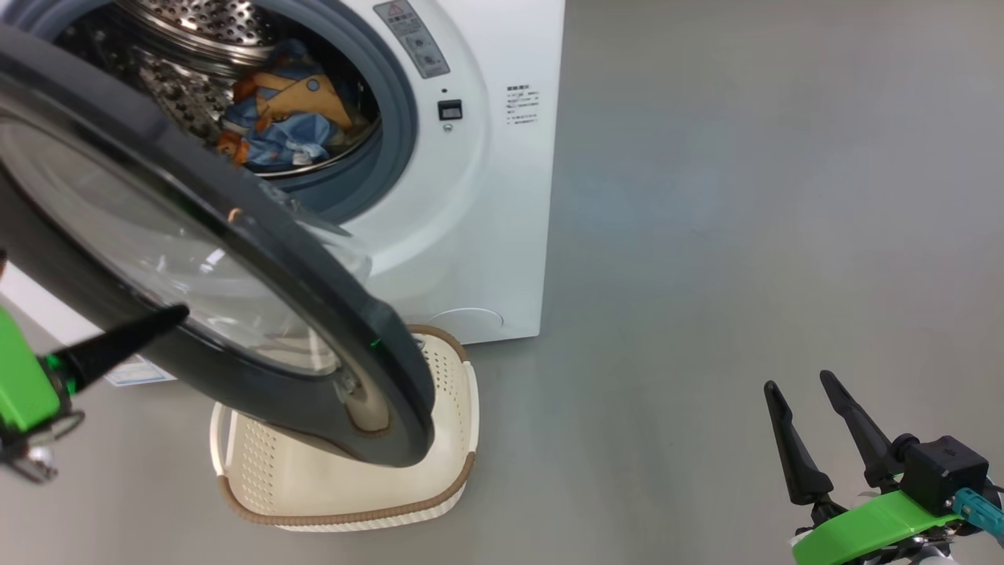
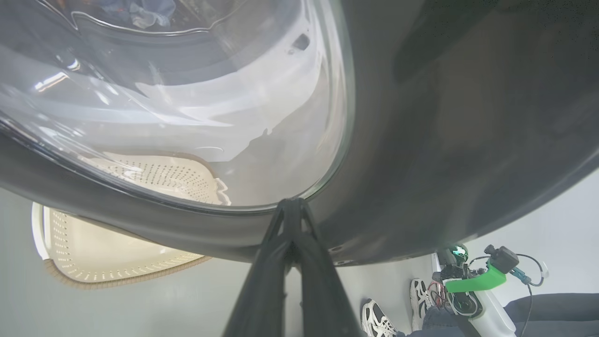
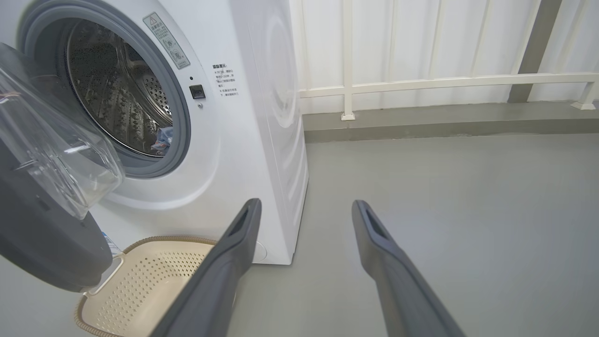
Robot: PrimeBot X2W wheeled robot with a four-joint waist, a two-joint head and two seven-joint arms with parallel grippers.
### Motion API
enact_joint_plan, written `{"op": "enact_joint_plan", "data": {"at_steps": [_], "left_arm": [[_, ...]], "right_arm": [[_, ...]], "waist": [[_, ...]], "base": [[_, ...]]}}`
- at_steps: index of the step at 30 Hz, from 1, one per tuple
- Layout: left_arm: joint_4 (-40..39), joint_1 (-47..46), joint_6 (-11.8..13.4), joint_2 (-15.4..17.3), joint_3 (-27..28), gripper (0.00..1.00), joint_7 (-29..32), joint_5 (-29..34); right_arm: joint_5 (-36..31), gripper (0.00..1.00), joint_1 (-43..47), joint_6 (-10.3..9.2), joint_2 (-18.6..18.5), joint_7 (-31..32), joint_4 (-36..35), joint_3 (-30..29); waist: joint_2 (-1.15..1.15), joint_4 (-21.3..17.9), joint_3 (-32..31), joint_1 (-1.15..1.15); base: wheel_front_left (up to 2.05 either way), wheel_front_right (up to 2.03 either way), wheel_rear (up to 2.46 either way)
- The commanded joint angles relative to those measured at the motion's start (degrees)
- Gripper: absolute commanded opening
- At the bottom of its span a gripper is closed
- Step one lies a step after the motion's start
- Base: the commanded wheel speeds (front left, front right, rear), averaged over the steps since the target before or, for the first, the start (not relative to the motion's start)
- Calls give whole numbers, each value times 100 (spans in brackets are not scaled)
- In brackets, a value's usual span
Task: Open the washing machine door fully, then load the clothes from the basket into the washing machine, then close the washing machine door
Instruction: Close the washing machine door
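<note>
Black glossy plastic rims the washing machine door [image 1: 259,259], which hangs half open at 9 o'clock in the head view, its clear domed bowl [image 1: 118,220] bulging toward the washing machine [image 1: 486,220]. The clothes [image 1: 290,118], blue and orange, lie in the steel drum [image 1: 196,23] at 11 o'clock. The basket [image 1: 314,479] sits on the floor at 6 o'clock, partly under the door's lower edge, and what shows of it looks empty. So closing the door appears to be the step in hand.

The left gripper [image 2: 291,202] has its fingers pressed together on nothing, tips against the door's outer face where glass meets rim. A good push would probably stay on the black rim, follow the hinge's arc, and carry through until the latch catches, since the smooth face could let the tips skid. The right gripper [image 1: 798,380] waits at 4 o'clock, fingers spread, well apart from everything.
</note>
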Motion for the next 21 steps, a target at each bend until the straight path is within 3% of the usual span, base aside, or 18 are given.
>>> {"op": "enact_joint_plan", "data": {"at_steps": [1,10,11,14,15,16,21], "left_arm": [[-104,-33,-40,345,289,0,-93,11],[-29,793,-40,279,271,0,-738,-11],[-18,877,-40,278,258,5,-824,14],[32,1085,-40,244,191,49,-1094,94],[47,1145,-40,217,171,79,-1186,92],[77,1197,-40,191,164,97,-1298,101],[213,1449,-40,131,-36,100,-1953,379]], "right_arm": [[-33,100,-53,52,-101,-28,-130,131],[-15,100,36,52,-184,-28,-142,134],[-11,100,47,52,-194,-28,-142,136],[-6,100,83,52,-218,-28,-144,126],[-5,100,89,52,-225,-28,-145,126],[-5,100,91,52,-231,-28,-143,129],[1,100,108,52,-254,-28,-141,141]], "waist": [[0,44,-27,0],[0,151,-156,0],[0,155,-167,0],[0,178,-195,0],[0,182,-197,0],[0,183,-202,0],[0,171,-229,0]], "base": [[0,0,0],[0,0,0],[0,0,0],[0,0,0],[0,0,0],[0,0,0],[0,0,0]]}}
